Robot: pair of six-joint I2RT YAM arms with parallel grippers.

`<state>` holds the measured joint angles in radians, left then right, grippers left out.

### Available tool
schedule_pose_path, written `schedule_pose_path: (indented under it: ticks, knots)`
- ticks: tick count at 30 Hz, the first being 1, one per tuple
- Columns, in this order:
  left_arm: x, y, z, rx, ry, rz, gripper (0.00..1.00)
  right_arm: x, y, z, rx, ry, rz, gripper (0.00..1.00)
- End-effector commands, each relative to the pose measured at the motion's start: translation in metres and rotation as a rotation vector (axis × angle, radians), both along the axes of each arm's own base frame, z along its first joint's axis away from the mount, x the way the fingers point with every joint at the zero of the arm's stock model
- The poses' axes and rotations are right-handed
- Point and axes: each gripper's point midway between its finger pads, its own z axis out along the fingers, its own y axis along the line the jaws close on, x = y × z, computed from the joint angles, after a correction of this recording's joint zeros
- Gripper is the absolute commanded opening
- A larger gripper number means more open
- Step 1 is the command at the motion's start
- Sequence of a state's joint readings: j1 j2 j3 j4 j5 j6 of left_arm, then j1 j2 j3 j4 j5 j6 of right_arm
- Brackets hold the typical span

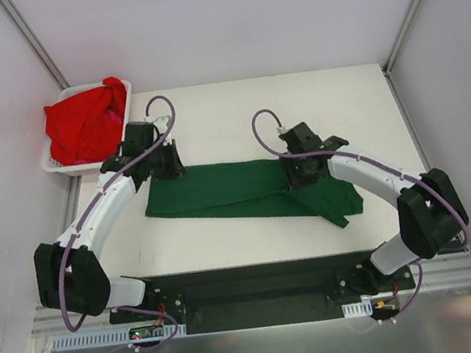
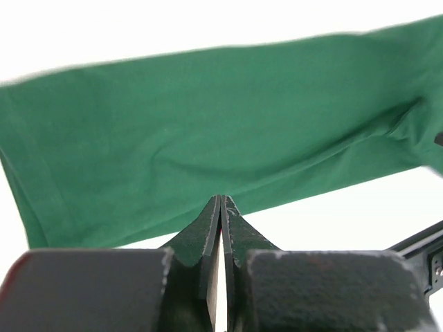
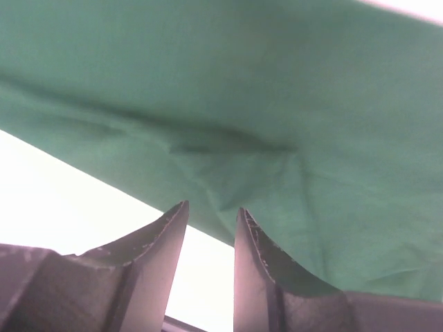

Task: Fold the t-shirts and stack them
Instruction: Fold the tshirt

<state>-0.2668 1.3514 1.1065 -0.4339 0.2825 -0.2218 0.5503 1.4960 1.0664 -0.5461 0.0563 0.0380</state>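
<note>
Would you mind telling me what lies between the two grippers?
The green t-shirt, a long strip flat on the table, spans the stretch between the left gripper and the right gripper; the top external view shows it.

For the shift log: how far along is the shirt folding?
Done: the green t-shirt lies on the table folded into a long strip. In hand: the left hand, shut, and the right hand, slightly open, are in the air above it. Left: folding it shorter, then the red t-shirt, bunched in the white basket; nothing is stacked.
</note>
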Motion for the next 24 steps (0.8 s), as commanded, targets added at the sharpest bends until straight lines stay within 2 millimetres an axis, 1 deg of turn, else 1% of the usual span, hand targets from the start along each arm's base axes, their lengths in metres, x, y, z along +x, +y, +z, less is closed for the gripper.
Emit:
schedule_pose_path:
  ticks: [1,3,5,6,9,13,15,19,24]
  knots:
    - [-0.013,0.001,-0.018,-0.012,0.052,-0.003,0.0,-0.016,0.016,-0.015,0.046,0.039,0.093,0.37]
    - [-0.014,0.001,-0.017,-0.014,0.042,-0.001,0.0,-0.016,0.016,-0.019,0.032,0.038,0.092,0.37]
    - [-0.016,0.002,-0.019,-0.011,0.043,-0.003,0.0,-0.011,0.007,-0.02,-0.017,0.017,0.05,0.37]
    - [-0.016,0.002,-0.017,-0.015,0.037,-0.001,0.0,-0.01,0.006,-0.018,-0.018,0.007,0.038,0.37]
    - [-0.019,0.003,-0.019,-0.01,0.04,-0.001,0.0,-0.004,-0.002,-0.011,-0.048,-0.028,-0.004,0.36]
    - [-0.02,0.003,-0.021,-0.013,0.044,-0.003,0.0,0.002,-0.02,-0.002,-0.124,-0.074,-0.06,0.36]
    - [-0.02,0.003,-0.022,-0.012,0.044,-0.002,0.0,0.002,-0.028,0.001,-0.161,-0.082,-0.084,0.35]
    - [-0.02,0.003,-0.021,-0.016,0.04,-0.004,0.0,-0.001,-0.039,0.0,-0.206,-0.081,-0.124,0.34]
    - [-0.019,0.002,-0.018,-0.015,0.031,-0.007,0.0,-0.001,-0.047,-0.003,-0.224,-0.086,-0.155,0.34]
